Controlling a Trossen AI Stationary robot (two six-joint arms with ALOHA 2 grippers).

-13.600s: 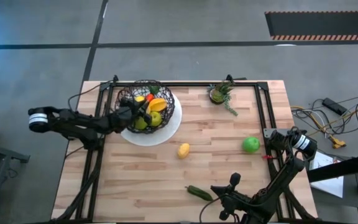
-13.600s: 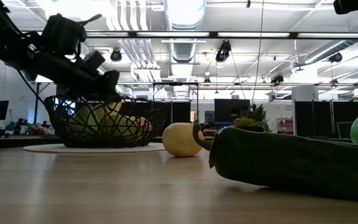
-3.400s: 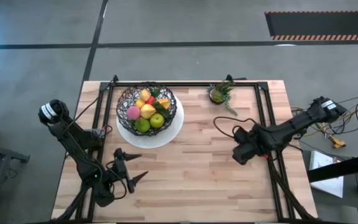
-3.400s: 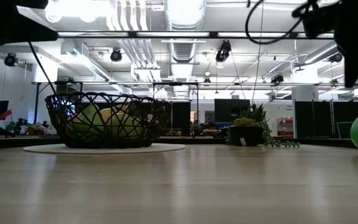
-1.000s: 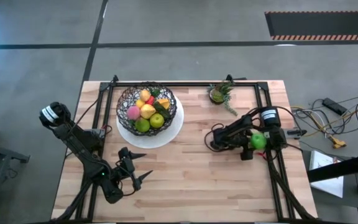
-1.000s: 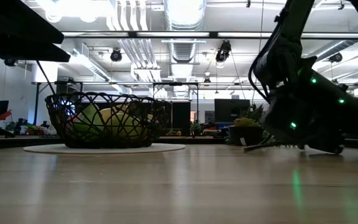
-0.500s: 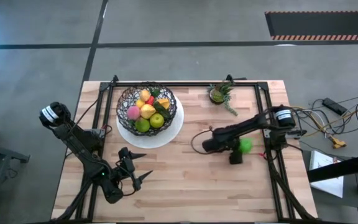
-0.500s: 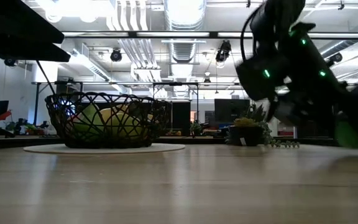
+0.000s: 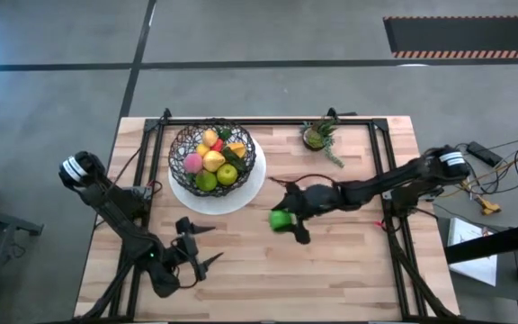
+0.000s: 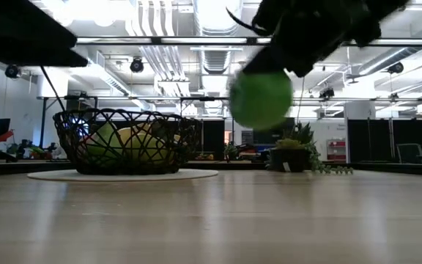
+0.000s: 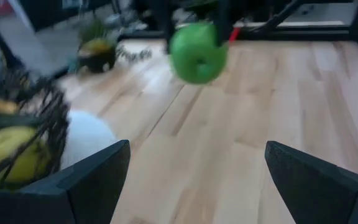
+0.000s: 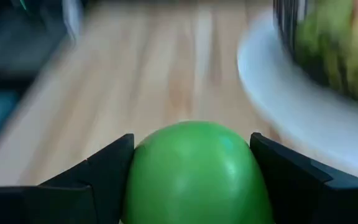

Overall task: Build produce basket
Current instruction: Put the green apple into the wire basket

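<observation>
Transport of the green apple (image 9: 280,219) was under way: the right gripper (image 9: 286,220) clamped the fruit between both fingers, clear of the tabletop, at 4 o'clock from the basket (image 9: 212,154). The basket sat on the white plate (image 9: 241,193), already loaded with produce. The left gripper (image 9: 198,247) waited with fingers spread and empty at 6 o'clock, leaving the approach unobstructed.

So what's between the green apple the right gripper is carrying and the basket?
In the high view, only bare table and the white plate's rim separate the green apple from the basket.
</observation>
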